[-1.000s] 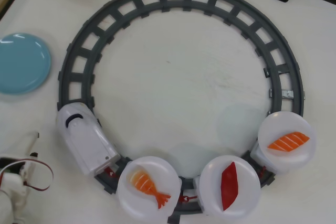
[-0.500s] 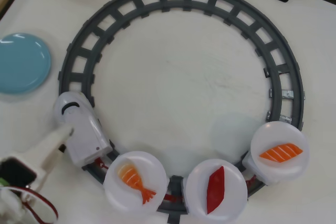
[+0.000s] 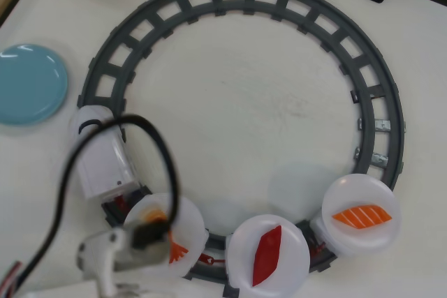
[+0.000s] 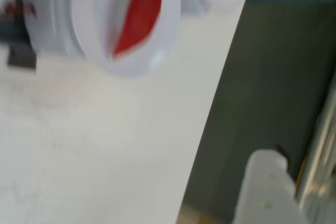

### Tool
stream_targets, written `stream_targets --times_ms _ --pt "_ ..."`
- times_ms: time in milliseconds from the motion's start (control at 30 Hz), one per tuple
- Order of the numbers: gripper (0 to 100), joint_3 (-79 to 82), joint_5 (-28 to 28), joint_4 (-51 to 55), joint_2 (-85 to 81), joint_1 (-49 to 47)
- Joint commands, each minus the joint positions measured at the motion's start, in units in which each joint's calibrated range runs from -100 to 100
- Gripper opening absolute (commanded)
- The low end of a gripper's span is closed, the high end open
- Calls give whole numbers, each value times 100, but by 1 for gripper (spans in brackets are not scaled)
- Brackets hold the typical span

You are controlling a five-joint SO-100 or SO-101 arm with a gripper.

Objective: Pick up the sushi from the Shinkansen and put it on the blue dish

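Above sushi [image 3: 361,216]: open, nothing over its plate
Beside it: red piece [image 3: 267,254] on next plate, close
Near first car: arm [image 3: 112,259] and black cable [image 3: 157,146] overhang
Blue dish [image 3: 28,83]: bare, unobstructed

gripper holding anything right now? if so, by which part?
Cannot tell. In the overhead view the gripper hangs over the train's first plate, its jaws hidden by arm and cable. The salmon sushi lies untouched on the last plate; the blue dish is empty.
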Motion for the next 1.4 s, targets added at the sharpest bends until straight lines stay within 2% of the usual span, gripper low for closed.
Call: stream_targets --times_ms 0,333,500,800,867,1000,1067,1133,1367 --pt "19 147 11 -799 546 802" --pt "19 -222 22 -2107 2728 890" --pt "19 -1070 430 -2098 3748 468" --pt "20 -2224 519 -2090 4495 -140" --pt "22 -2224 519 -2090 4470 -272" --pt "33 -2323 555 -1665 4470 -553" --pt "36 -2495 942 -1402 4470 -615" --pt "36 -2612 1512 -1105 4470 -624" --pt "36 -3000 2893 466 4470 -492"
